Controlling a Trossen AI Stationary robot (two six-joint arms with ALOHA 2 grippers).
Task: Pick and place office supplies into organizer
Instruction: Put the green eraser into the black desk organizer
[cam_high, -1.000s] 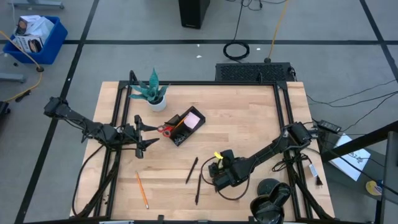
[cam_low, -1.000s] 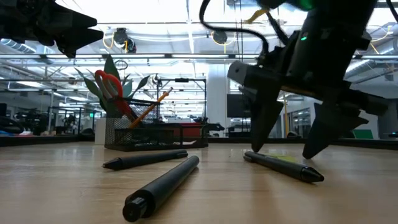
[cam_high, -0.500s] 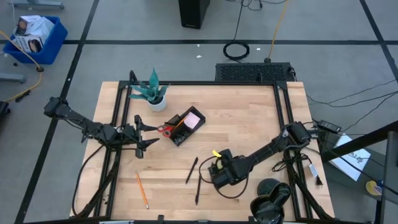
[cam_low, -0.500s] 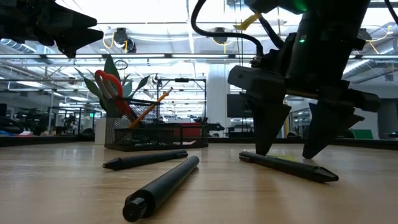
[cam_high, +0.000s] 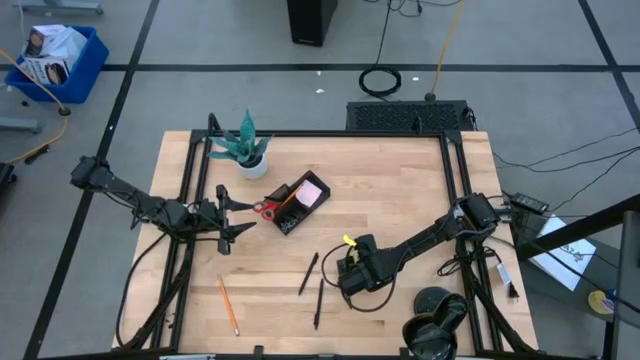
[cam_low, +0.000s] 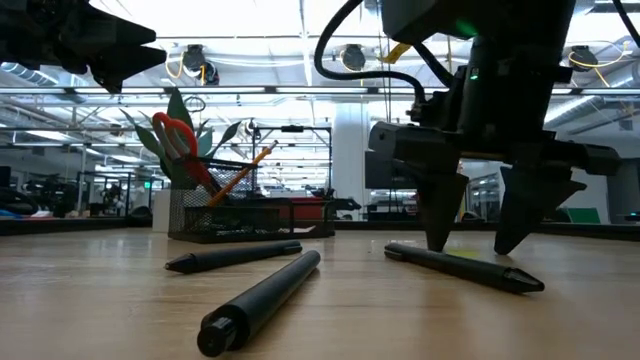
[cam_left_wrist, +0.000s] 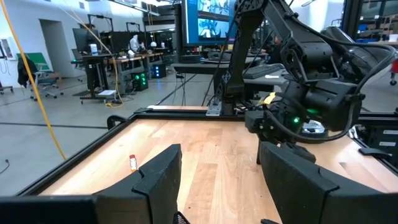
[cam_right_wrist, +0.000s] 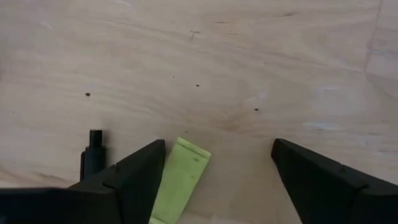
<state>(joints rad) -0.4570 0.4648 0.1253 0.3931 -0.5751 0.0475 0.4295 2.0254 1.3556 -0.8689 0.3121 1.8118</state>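
Wooden bench (cam_high: 400, 200) is carrying a light, stiff yellow-green bit (cam_right_wrist: 179, 182); the right gripper (cam_right_wrist: 214, 171), fingers spread, is straddling it, likeliest gripped across its narrow sides.

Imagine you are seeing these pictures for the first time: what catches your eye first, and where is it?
The right gripper stands out first, open, fingertips down at the tabletop over a yellow-green bit, beside a black pen. Next come the red-handled scissors, standing up out of the black organizer near the potted plant. The left gripper waits beside that organizer.
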